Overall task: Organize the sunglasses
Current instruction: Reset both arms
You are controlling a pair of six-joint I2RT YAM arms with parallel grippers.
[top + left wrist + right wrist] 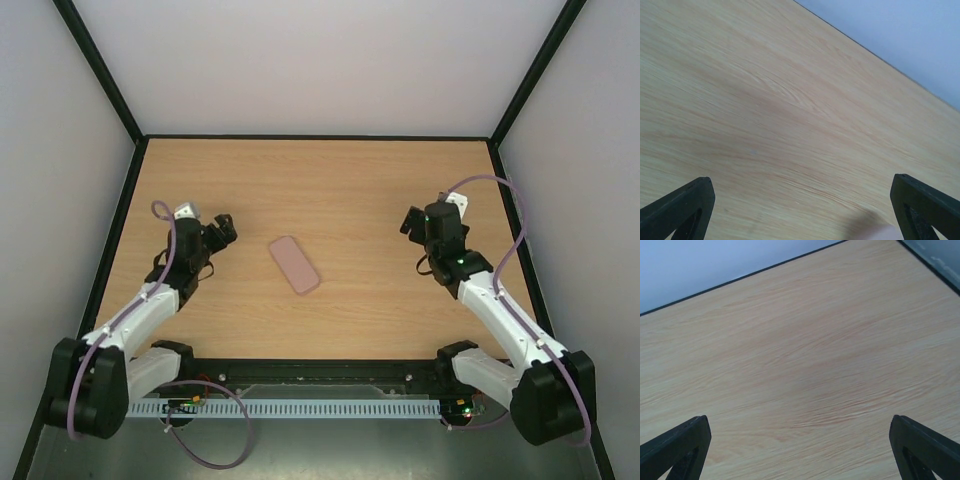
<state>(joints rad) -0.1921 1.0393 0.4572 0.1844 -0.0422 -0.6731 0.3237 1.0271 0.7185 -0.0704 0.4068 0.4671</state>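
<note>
1. Left fingers (690,197): spread wide and released. Only bare desk (790,115) shows in the gap between them, and they grasp nothing.
2. Right fingers (690,435): spread equally wide and released. Wood grain fills the gap, and nothing is held or touched.
3. Pink case (294,265): lies flat and closed on the desk, set diagonally between the two arms. It is nearer the left fingers but apart from both sets.
4. Pale pink patch (884,234): sits at the bottom edge of the left wrist view, just beside one finger. It is possibly the end of the pink case, but too little shows to confirm.
5. Sunglasses: visible in none of the three views, so their location cannot be told.
</note>
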